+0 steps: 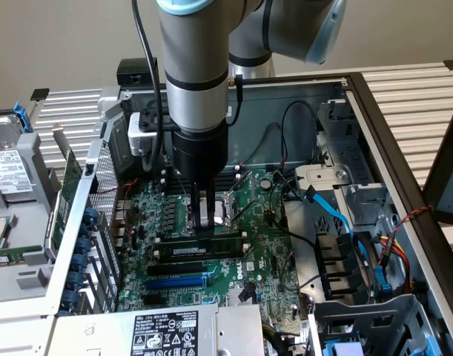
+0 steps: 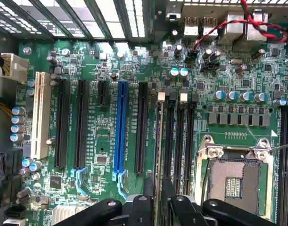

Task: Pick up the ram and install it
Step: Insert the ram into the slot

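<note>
- gripper (image 1: 204, 230) (image 2: 157, 198): fingers (image 2: 148, 192) parted a little, one each side of the ram's top edge, thin gaps showing in the wrist view, not clamped on it
- ram (image 1: 215, 245) (image 2: 158, 141): green stick standing on edge in a memory slot, directly under the fingertips; white label strip (image 1: 187, 251) on its face, print too small to read
- that slot is the end one of the memory row; empty black memory slots (image 2: 180, 141) lie between the ram and the processor socket (image 2: 233, 181)
- on the ram's other side: a long black slot (image 2: 141, 127), then a blue slot (image 1: 174, 282) (image 2: 119, 127)
- white slot (image 2: 40, 113) near the board edge, well apart from the ram
- green board (image 1: 265, 252) (image 2: 89, 66): white print beside the slots, unreadable
- red and black wires (image 2: 219, 29) run to the port block
- arm (image 1: 195, 74): grey and black, coming straight down into the open case (image 1: 300, 93)
- blue cable (image 1: 337, 215) on the exterior view's right of the board
- grey box with a white label (image 1: 163, 334) at the near edge: symbols and lines of text, not legible
- drive (image 1: 7, 174) at the exterior view's left: white barcode label, text unreadable
</note>
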`<state>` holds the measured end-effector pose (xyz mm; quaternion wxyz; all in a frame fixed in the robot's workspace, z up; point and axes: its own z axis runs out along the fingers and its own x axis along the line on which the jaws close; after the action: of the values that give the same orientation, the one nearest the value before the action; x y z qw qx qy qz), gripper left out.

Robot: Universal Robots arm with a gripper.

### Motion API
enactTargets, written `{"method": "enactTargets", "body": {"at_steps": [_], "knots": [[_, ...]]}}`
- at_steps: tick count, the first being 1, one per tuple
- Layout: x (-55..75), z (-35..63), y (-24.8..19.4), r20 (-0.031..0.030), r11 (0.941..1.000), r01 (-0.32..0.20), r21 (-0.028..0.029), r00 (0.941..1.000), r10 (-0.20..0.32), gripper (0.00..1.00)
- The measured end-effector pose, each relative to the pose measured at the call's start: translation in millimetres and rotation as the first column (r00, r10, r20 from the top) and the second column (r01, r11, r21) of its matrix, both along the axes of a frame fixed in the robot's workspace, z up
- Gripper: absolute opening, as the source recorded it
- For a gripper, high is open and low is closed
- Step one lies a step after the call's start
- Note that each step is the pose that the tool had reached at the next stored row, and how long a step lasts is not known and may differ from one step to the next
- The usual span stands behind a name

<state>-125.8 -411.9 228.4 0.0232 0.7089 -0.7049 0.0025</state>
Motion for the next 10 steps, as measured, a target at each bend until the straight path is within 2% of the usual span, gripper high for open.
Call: {"method": "enactTargets", "body": {"at_steps": [2, 3, 10], "knots": [[0.0, 2.5, 0.0, -0.0105, 1.0, 0.0, 0.0, 0.9999, 0.0, 0.22], [0.0, 3.7, 0.0, -0.0121, 1.0, 0.0, 0.0, 0.9999, 0.0, 0.22], [0.0, 15.5, 0.0, -0.0129, 1.0, 0.0, 0.0, 0.9999, 0.0, 0.22]]}}
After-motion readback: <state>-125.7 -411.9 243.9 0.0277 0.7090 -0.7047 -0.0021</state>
